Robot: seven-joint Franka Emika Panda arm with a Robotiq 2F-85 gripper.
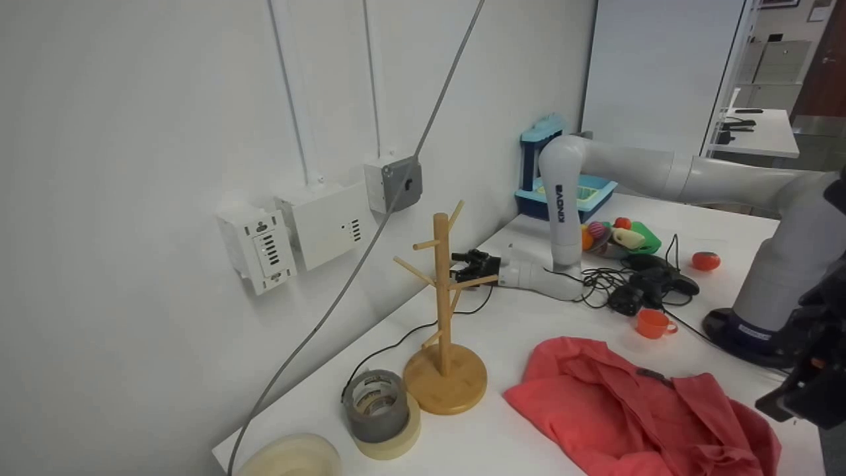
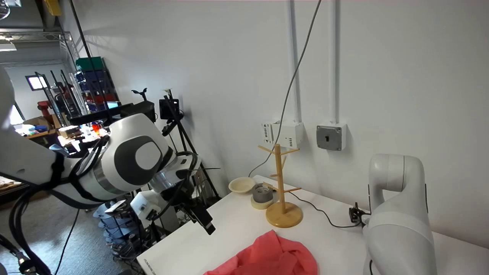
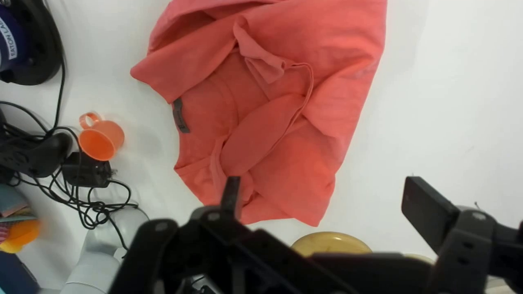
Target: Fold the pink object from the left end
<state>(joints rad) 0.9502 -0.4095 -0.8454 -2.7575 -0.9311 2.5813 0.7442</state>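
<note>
Holds the blocky black fingers (image 3: 429, 214) wide apart and empty above the white bench (image 3: 453, 102). Must likely descend toward the rumpled salmon-pink cloth T-shirt (image 3: 269, 118) lying there, up and left of their gap in the wrist view.

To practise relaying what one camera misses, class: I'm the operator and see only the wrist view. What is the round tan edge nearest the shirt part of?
Observer: A mug tree, standing upright in both exterior views.
Operator: Is the gripper touching the shirt?
Observer: No, in an exterior view bare table shows between them.
Operator: What is beside the mug tree?
Observer: A grey tape, stacked on a beige roll.
</note>
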